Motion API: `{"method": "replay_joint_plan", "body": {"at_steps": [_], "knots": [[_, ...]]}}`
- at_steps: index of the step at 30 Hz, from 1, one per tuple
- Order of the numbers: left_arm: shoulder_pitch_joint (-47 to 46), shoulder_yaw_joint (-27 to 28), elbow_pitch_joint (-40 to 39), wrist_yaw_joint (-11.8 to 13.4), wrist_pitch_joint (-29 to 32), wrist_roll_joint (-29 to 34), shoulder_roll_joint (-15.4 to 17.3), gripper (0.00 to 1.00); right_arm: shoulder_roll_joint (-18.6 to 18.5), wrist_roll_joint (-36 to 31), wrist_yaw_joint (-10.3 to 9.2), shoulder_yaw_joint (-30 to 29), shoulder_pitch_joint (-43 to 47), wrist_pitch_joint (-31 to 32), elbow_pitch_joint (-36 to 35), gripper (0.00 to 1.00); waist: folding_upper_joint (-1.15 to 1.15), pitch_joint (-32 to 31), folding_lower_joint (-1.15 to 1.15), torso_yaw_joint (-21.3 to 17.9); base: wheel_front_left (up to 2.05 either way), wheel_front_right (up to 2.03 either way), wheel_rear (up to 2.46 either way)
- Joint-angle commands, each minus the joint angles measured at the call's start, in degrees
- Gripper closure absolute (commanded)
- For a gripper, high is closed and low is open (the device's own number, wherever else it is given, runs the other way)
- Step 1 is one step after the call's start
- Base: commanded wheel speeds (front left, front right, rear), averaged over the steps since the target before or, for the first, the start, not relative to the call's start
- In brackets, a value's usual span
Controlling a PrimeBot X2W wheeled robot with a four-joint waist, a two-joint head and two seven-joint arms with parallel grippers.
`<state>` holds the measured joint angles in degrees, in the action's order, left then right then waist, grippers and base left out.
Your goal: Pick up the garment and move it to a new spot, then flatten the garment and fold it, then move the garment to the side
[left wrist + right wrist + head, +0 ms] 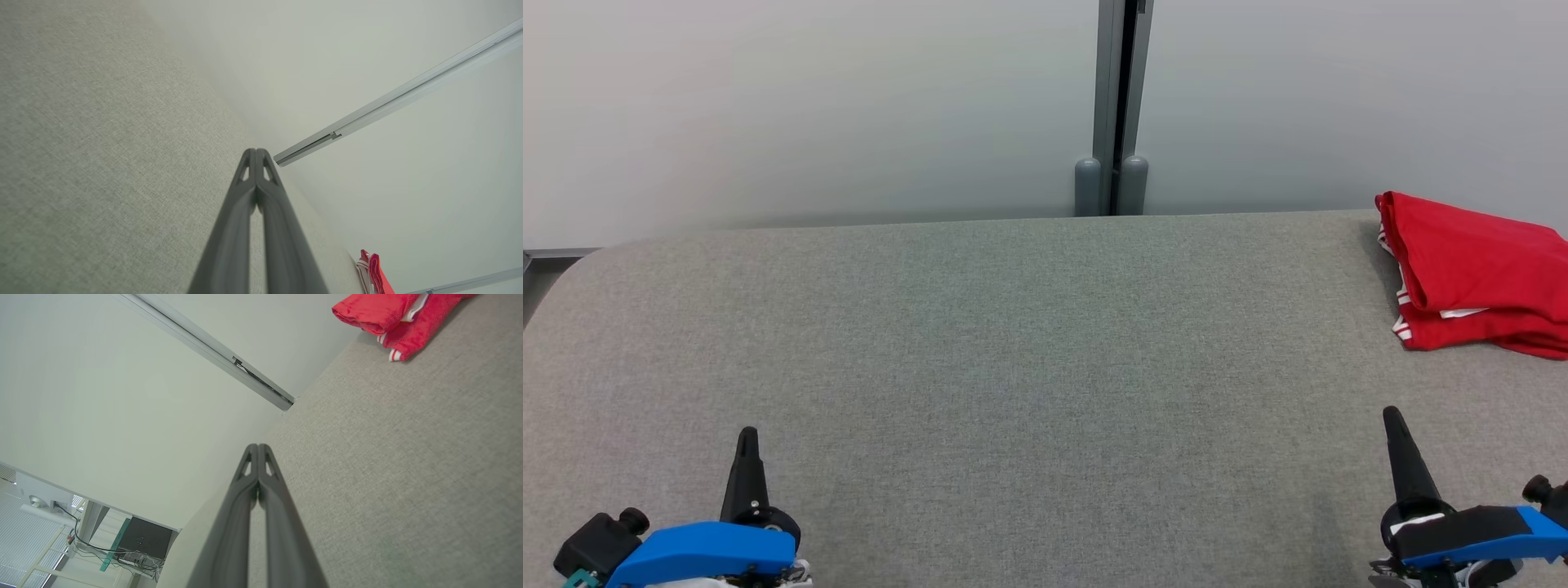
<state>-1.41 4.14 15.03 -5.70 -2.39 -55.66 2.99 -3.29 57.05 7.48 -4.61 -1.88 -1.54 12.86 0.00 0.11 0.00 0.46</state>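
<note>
Lying folded near far right edge of grey bench (1013,351): red garment (1478,273) with white trim, partly running off head view. Right pincer (1392,416) hovering at lower right, fingers pressing together, gripping nothing; garment sitting well ahead of it, slightly to its right, not touching. Left pincer (747,434) hovering at lower left, likewise closed and empty; garment lying far across bench from it.

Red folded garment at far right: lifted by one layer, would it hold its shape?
Probably not: the red folded cloth garment with white-striped trim sags in soft, rounded layers, so it would likely unfold and droop. Pushed across the grey woven tabletop, it may bunch rather than slide.
</note>
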Motion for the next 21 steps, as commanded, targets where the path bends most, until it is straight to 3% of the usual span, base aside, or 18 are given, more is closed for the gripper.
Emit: {"method": "replay_joint_plan", "body": {"at_steps": [1, 21], "knots": [[-1.6, 0.3, -0.7, -0.4, 0.4, -1.4, 0.1, 1.00, 0.0, 1.6, 0.02, -0.3, -1.4, 0.4, -0.4, 1.00, 0.00, 0.0, 0.00, 0.0, 0.00, 0.00, 0.00], [-3.0, 1.1, -0.9, -1.0, 3.4, -13.8, 0.0, 1.00, 0.1, 13.5, 0.02, -0.9, -2.6, 3.1, 0.2, 1.00, 0.00, 0.0, 0.00, -0.1, 0.00, 0.00, 0.00]]}}
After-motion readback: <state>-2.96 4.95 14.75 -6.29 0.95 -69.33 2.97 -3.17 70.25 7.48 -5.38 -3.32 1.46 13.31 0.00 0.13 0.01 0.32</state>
